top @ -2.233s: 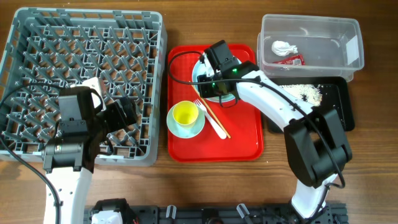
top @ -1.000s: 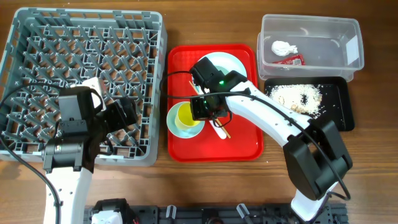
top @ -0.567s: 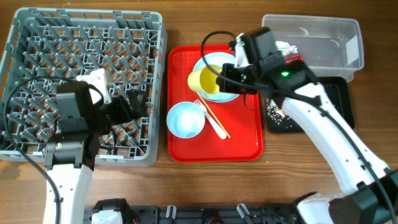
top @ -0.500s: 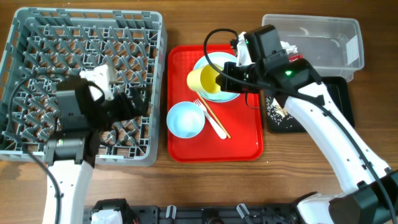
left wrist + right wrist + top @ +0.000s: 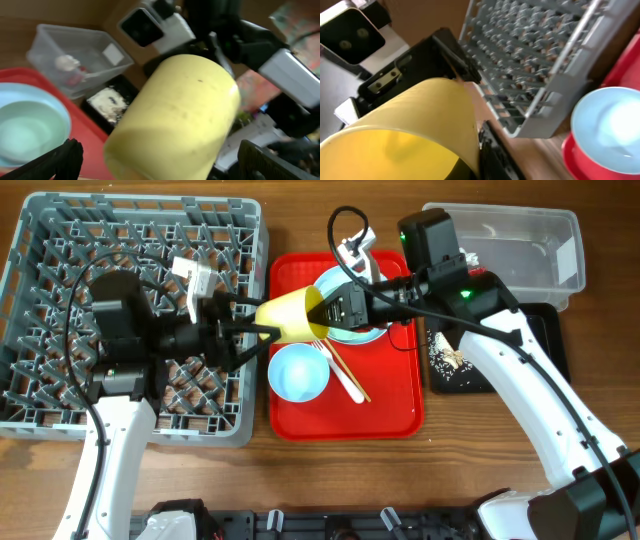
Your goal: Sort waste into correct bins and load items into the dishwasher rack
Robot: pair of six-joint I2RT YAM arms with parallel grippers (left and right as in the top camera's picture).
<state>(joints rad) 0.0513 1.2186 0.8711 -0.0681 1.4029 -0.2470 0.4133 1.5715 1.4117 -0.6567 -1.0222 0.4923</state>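
The small yellow cup (image 5: 290, 317) hangs on its side in the air between the dishwasher rack (image 5: 60, 240) and the red tray (image 5: 390, 405). My right gripper (image 5: 325, 315) is shut on its rim, one finger inside the mouth (image 5: 490, 150). My left gripper (image 5: 250, 332) is open, its fingers on either side of the cup's base with gaps showing. In the left wrist view the cup (image 5: 175, 115) fills the space between the two fingers (image 5: 65, 160). The right wrist view shows the cup (image 5: 405, 130) close up.
On the red tray lie a light blue saucer-bowl (image 5: 298, 372), a white fork (image 5: 345, 380), chopsticks (image 5: 352, 372) and a pale green bowl (image 5: 350, 285). The clear tub (image 5: 530, 240) holds a paper wad (image 5: 65, 62). The black tray (image 5: 550, 350) holds crumbs (image 5: 445, 355).
My right gripper has carried the cup left from above the plate to the rack's edge. My left arm has risen and reached right, its open fingers now around the cup.
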